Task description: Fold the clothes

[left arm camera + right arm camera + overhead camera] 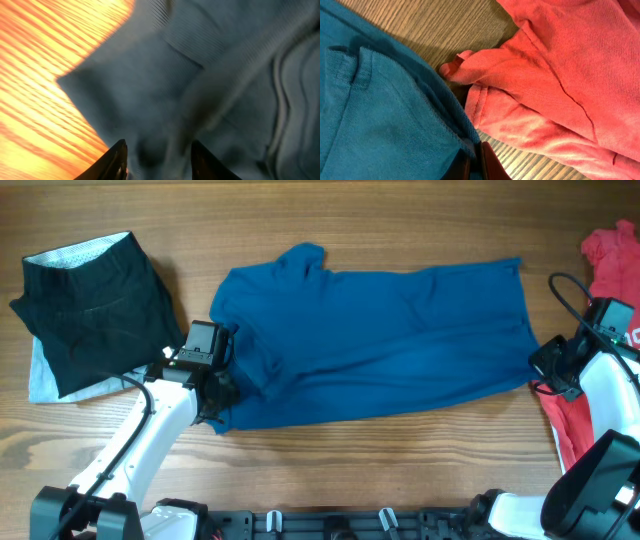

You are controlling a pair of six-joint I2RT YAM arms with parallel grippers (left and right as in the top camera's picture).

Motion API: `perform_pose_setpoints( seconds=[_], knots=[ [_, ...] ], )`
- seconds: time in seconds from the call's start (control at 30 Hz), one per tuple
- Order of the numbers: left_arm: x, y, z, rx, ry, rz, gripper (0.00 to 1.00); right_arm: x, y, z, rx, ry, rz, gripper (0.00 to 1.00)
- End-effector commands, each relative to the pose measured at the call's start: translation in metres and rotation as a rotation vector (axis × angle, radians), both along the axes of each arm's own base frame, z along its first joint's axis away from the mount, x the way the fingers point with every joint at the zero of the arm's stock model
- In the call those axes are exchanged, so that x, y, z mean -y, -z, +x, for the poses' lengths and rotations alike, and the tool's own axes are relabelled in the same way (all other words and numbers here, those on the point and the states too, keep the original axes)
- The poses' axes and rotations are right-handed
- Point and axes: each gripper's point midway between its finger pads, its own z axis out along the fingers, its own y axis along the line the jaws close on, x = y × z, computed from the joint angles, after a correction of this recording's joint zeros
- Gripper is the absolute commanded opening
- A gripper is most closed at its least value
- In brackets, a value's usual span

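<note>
A large deep-blue shirt (380, 340) lies spread across the middle of the table. My left gripper (222, 392) is at the shirt's lower left corner; in the left wrist view its fingers (157, 160) are apart over the blurred blue cloth (200, 75). My right gripper (540, 375) is at the shirt's lower right corner; in the right wrist view its fingers (476, 162) are shut on the blue hem (380, 100). A black garment (95, 310) lies at the far left. A red T-shirt (610, 260) lies at the right edge, also in the right wrist view (560, 75).
A white cloth (45, 375) lies under the black garment. The wooden table (400, 470) shows in front of the shirt. The arm bases (330, 525) stand at the near edge. A black cable (565, 295) loops by the right arm.
</note>
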Motion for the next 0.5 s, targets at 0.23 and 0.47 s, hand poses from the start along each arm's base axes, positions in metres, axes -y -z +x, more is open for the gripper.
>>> perform_pose_setpoints(
  seconds=[0.23, 0.47],
  knots=[
    [0.012, 0.005, -0.009, -0.048, 0.035, -0.075, 0.04, 0.004, 0.003, -0.001, -0.023, -0.002, -0.024, 0.04],
    [-0.032, -0.001, -0.003, 0.002, -0.092, 0.146, 0.04, 0.004, 0.003, -0.001, -0.024, -0.003, -0.025, 0.04]
  ],
)
